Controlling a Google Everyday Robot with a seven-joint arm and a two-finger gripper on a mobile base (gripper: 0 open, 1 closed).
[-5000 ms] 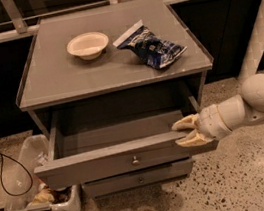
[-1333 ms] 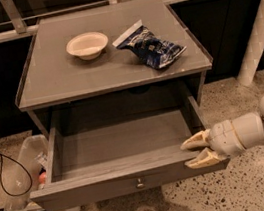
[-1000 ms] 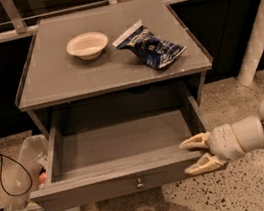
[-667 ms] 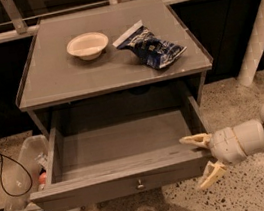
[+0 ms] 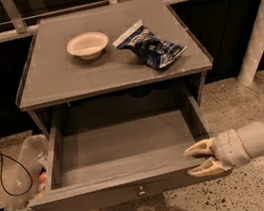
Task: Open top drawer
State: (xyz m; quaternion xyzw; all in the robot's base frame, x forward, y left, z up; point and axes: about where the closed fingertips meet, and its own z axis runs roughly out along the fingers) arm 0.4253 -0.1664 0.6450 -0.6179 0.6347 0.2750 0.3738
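Evidently the grey cabinet (image 5: 55, 75) has its top drawer (image 5: 124, 147) standing far out, tray exposed (the job looks nearly done), because the gripper (image 5: 203, 158) clamps the front panel's right end, bypassing the knob (image 5: 141, 191).

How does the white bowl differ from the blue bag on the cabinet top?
The bowl is round, plain white, standing open side up; the bag is dark blue, crinkled, lying flat. The bowl sits left, the bag right. Both rest on the cabinet top, above the open top drawer, with the gripper at its front right corner.
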